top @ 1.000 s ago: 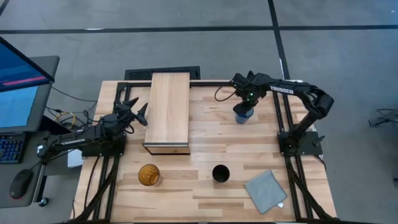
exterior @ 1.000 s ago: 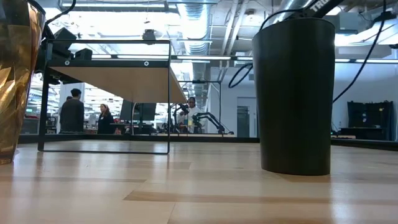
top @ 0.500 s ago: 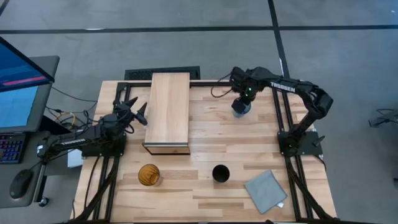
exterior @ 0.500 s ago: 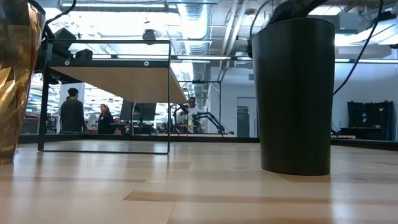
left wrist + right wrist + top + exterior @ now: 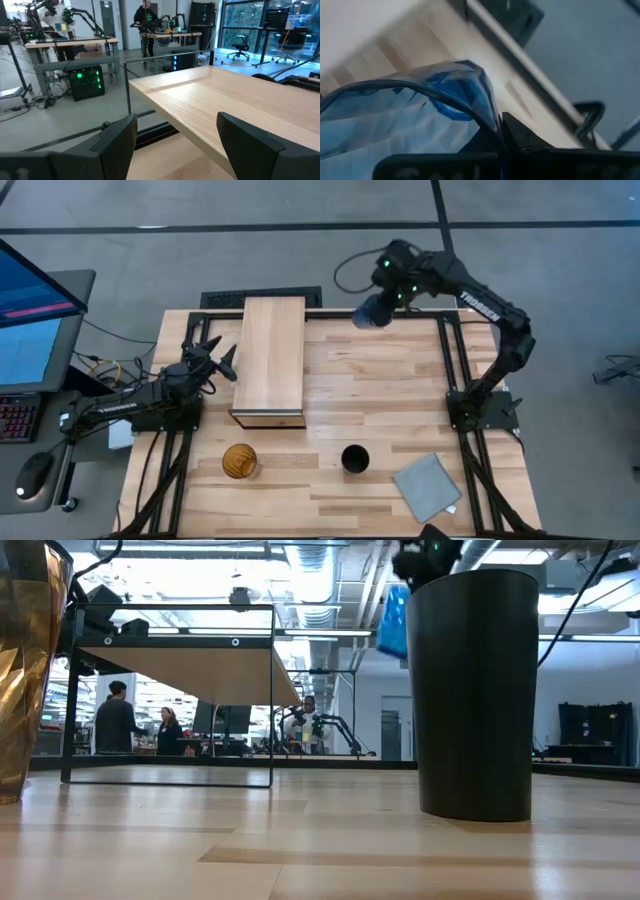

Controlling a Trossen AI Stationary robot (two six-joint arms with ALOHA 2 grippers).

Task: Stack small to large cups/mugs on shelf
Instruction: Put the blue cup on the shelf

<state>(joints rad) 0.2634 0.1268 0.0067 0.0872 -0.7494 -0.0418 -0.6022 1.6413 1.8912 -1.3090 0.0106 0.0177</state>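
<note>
The translucent blue cup (image 5: 367, 313) is held in the air by my right gripper (image 5: 383, 302), over the table's far edge and to the right of the shelf (image 5: 270, 357). It also shows high up in the low view (image 5: 392, 624). The amber cup (image 5: 239, 461) and the black cup (image 5: 354, 458) stand upright on their bases near the table's near edge. My left gripper (image 5: 217, 356) is open and empty beside the shelf's left side, and the shelf top shows between its fingers (image 5: 225, 105). My right gripper is shut on the blue cup's wall at the rim (image 5: 479, 95), with a dark finger (image 5: 520, 141) right beside it. Whether one finger is inside the cup I cannot tell. The cup is lifted clear of the table and tilted.
A grey-blue folded cloth (image 5: 427, 486) lies at the near right corner. The table's black frame rail runs along the far edge (image 5: 330, 310). People and other robot arms show in the room beyond the table (image 5: 115, 720).
My right gripper has lifted the blue cup off the table. It has carried the cup up and toward the far edge and the left, closer to the shelf. The cup has come clear of the table and tipped.
</note>
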